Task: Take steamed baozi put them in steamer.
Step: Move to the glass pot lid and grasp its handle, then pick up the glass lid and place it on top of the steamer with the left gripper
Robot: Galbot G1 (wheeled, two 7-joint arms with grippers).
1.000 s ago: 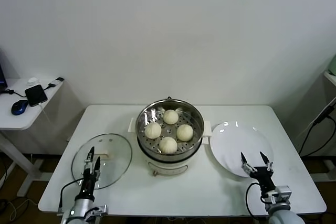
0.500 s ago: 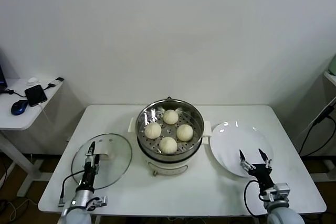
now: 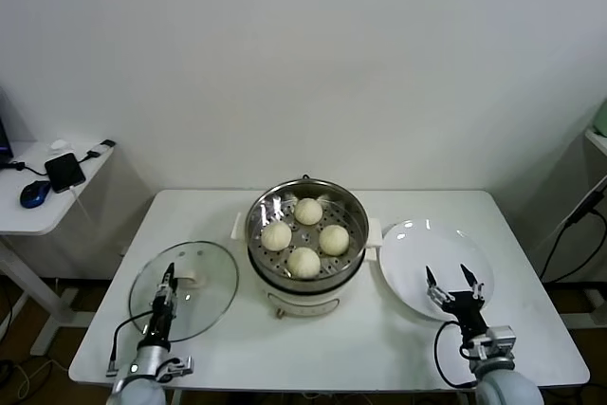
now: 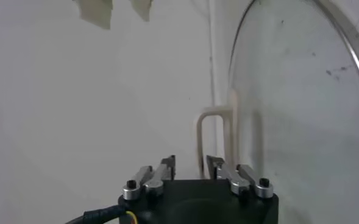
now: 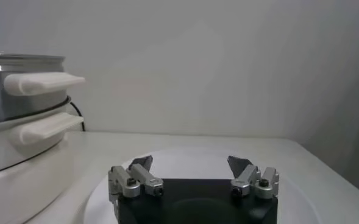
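Note:
Several cream-white baozi (image 3: 303,262) lie on the perforated tray inside the steamer (image 3: 261,211), which stands at the table's middle; its steel wall and handles also show in the right wrist view as the steamer (image 5: 8,122). My left gripper (image 3: 168,277) hangs low over the glass lid (image 3: 204,301) at the front left. Its jaws are drawn in to a narrow gap, and the left gripper (image 4: 190,164) points at the lid's cream handle (image 4: 216,131) with one side of it between the fingers. My right gripper (image 3: 453,279) stands open and empty over the white plate (image 3: 417,253).
The plate (image 5: 301,201) lies right of the steamer, close to its side handle. A small side table (image 3: 28,215) with a mouse and a phone stands off to the left. The wall runs behind the table.
My left gripper's fingers have come in from wide apart to a narrow gap above the lid. The right gripper has drifted slightly left over the plate, still open.

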